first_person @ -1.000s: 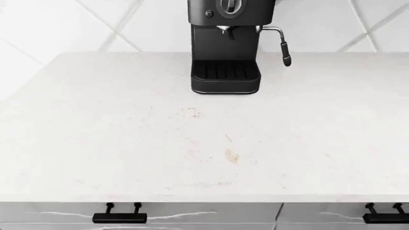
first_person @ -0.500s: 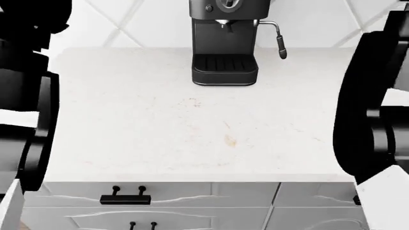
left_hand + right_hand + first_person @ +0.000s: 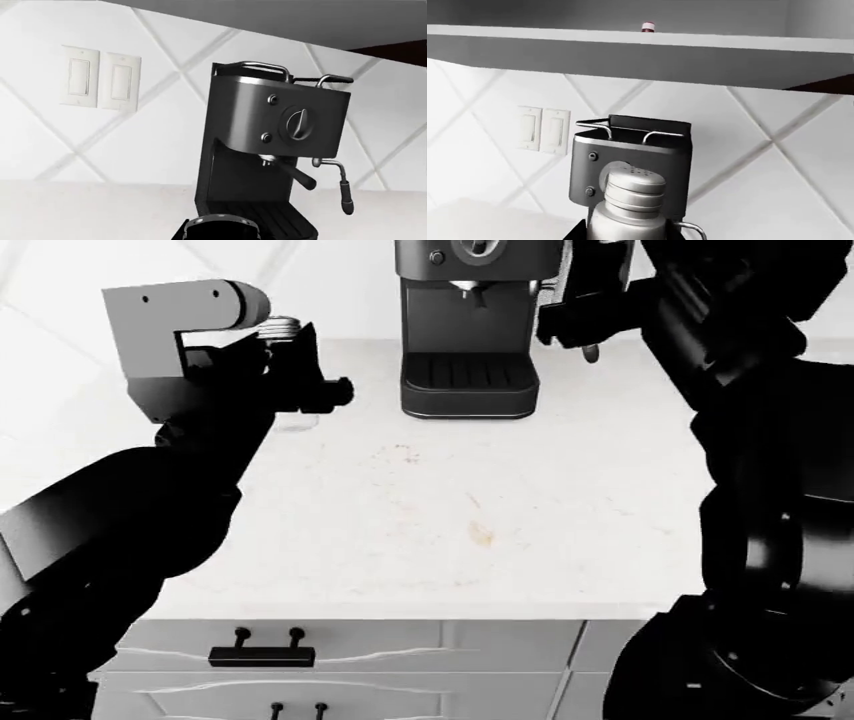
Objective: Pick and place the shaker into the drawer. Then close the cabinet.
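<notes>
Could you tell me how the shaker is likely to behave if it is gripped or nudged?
The shaker looks smooth, shiny and rounded, so it may slip in a light grip. It stands taller than it is wide, so a push near its top would probably tip it. Being round, it would likely roll once down.

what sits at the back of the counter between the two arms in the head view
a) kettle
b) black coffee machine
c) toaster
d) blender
b: a black espresso machine with a steam wand stands against the tiled wall at the back of the white counter.
</notes>
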{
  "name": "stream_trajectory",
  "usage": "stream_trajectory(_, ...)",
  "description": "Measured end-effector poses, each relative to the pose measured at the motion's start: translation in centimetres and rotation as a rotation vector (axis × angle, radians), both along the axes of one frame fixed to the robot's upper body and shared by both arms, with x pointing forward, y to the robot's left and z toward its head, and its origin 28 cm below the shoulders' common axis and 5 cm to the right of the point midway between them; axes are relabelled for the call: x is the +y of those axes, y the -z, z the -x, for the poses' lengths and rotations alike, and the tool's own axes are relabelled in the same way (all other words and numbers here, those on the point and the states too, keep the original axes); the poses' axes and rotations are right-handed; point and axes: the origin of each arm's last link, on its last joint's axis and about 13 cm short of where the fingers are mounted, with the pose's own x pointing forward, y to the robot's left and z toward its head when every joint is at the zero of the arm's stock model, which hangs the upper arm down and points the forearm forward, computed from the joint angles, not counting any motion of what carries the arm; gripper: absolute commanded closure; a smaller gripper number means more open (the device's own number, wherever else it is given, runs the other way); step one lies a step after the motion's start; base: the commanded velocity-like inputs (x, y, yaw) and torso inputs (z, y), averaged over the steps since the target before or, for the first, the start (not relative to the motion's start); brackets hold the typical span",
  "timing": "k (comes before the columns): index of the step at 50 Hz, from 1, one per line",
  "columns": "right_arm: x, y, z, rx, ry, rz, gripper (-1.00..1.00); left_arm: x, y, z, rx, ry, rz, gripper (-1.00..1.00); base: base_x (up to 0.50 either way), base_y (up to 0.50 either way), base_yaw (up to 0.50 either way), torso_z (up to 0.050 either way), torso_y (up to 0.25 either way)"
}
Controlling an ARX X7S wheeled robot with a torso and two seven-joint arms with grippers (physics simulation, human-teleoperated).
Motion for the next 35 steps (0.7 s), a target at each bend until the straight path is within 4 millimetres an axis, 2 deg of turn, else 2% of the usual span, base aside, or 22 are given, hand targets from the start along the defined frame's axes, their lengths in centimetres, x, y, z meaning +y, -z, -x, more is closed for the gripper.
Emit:
stream_trajectory(7, 0.2, 2.6, 1.8, 0.049, -0.011, -0.019, 1.0, 0.3, 2.4, 1.5, 0.049, -0.007, 0.009, 1.0, 0.0, 0.0, 0.0, 0.0, 0.0)
stream_trajectory(16, 0.4, 4.5, 3.3, 0.101, -0.027, -0.021, 1.0, 0.6, 4.1, 2.9, 0.088, -0.016, 0.015, 1.0, -0.18, -0.5, 0.0, 0.0, 0.0)
stream_trajectory(35, 0.3, 6.2, 4.3, 0.161, -0.017, -0.046, 1.0, 0.5, 5.5, 4.0, 0.117, 0.0, 0.02, 1.0, -0.18, -0.5, 0.0, 0.0, 0.0)
